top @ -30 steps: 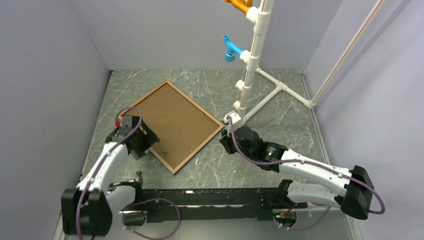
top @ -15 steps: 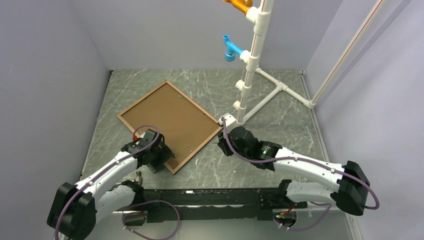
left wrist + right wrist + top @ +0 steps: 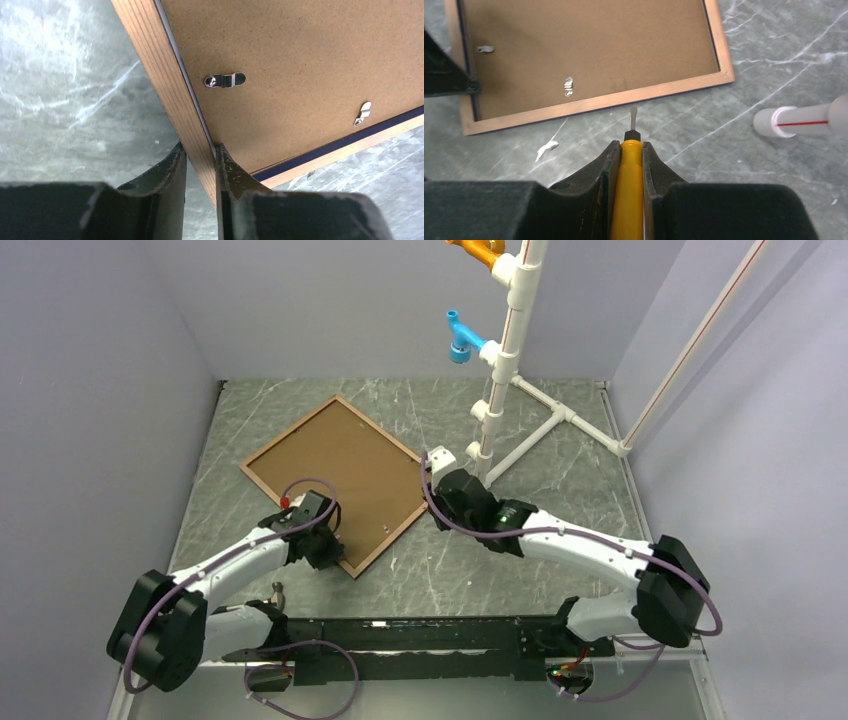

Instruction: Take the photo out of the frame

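The frame (image 3: 290, 432) lies face down on the grey table, its brown wooden back rail and brown backing board (image 3: 335, 480) upward. The photo is hidden beneath the board. My left gripper (image 3: 330, 550) sits at the frame's near corner. In the left wrist view its fingers (image 3: 200, 150) are shut on the wooden rail (image 3: 160, 65), one finger outside and one on the board. Metal clips (image 3: 225, 80) on the board are turned inward, clear of the rail. My right gripper (image 3: 440, 485) is shut on a yellow-handled screwdriver (image 3: 630, 190). The screwdriver's tip (image 3: 633, 114) hovers just outside the frame's edge (image 3: 624, 97).
A white pipe stand (image 3: 500, 390) rises just right of the frame, carrying a blue fitting (image 3: 460, 340) and an orange one (image 3: 478, 250). One pipe end (image 3: 774, 121) lies close to my right gripper. A small white scrap (image 3: 545, 147) lies on the table. Grey walls enclose three sides.
My left gripper slid from the frame's left edge to its near corner and closed on the rail. My right gripper moved up and left toward the frame. The frame shifted slightly.
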